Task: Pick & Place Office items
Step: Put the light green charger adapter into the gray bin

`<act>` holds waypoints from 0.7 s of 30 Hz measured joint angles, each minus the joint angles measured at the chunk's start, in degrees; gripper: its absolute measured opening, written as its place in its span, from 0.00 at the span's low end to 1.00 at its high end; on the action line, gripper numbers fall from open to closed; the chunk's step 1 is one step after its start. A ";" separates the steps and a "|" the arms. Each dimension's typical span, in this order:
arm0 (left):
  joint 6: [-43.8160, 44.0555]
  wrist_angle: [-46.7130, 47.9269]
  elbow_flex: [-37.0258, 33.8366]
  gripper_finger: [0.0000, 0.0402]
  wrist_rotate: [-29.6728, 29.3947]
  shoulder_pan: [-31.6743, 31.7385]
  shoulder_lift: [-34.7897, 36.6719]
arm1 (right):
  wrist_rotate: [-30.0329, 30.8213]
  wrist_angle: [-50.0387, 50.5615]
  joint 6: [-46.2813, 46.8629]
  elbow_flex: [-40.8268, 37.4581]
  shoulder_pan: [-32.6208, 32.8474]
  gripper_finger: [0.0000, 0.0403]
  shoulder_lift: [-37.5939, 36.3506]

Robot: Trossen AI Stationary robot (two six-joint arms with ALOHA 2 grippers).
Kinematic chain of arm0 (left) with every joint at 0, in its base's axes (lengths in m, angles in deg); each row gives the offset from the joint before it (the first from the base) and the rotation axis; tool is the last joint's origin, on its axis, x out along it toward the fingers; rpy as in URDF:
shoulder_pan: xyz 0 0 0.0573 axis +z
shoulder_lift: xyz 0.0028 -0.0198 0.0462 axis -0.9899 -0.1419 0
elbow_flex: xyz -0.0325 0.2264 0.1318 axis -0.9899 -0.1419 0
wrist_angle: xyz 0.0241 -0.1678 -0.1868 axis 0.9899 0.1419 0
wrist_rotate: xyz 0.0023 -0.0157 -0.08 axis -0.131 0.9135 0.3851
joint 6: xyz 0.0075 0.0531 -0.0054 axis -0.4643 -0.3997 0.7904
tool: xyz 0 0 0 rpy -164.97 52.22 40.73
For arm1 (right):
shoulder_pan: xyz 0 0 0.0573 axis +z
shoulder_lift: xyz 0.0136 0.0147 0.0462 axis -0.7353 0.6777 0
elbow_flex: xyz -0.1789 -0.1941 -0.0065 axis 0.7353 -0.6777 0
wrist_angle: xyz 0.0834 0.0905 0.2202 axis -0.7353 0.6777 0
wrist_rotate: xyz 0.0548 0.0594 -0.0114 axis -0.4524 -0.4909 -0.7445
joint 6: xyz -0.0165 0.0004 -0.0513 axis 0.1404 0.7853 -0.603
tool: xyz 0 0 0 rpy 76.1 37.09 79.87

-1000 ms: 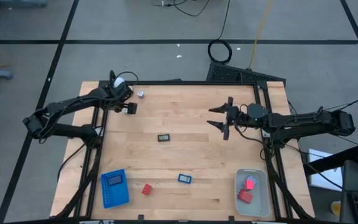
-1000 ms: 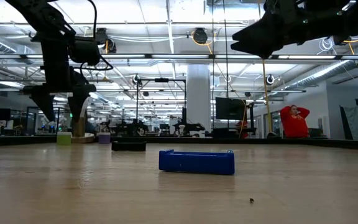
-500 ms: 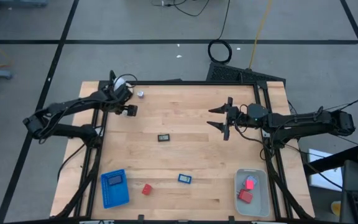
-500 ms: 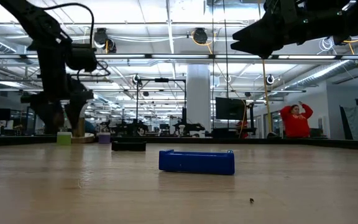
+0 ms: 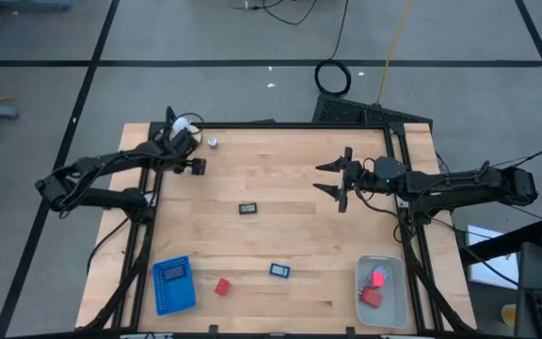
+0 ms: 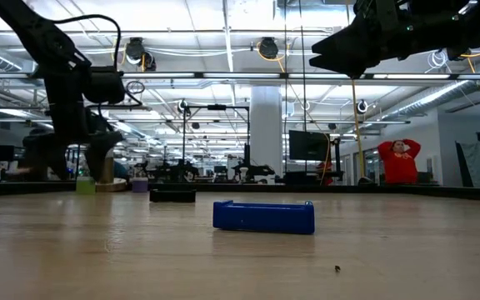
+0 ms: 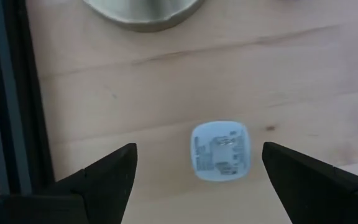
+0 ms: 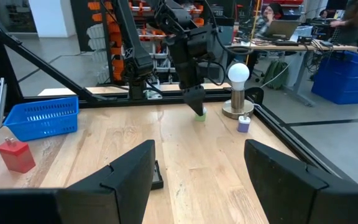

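Hovering open-fingered at the worktop's (image 5: 280, 188) far left corner, the left end effector (image 7: 197, 163) straddled a small pale-blue piece (image 7: 221, 151) lying flat, while the right end effector (image 5: 332, 178) hung part-open and empty above the right-centre boards.

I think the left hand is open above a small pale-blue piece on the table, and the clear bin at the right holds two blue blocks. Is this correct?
Not quite. The two blocks in the clear bin are red, not blue, as the high view shows. The rest holds: the left hand is open above the small pale-blue piece on the table.
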 joint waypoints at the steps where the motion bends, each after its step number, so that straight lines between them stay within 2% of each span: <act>1: 0.00 -0.12 -0.36 0.87 -0.38 0.00 0.00 | 0.00 0.00 0.00 0.00 0.00 0.60 0.00; 14: -0.57 -10.64 -6.19 0.87 -0.79 -0.06 0.00 | 0.00 -0.48 0.02 0.00 0.00 0.60 0.00; 21: -3.20 -13.67 -7.31 0.87 -4.66 -1.18 0.00 | 0.02 -0.56 0.07 0.00 -0.02 0.60 0.00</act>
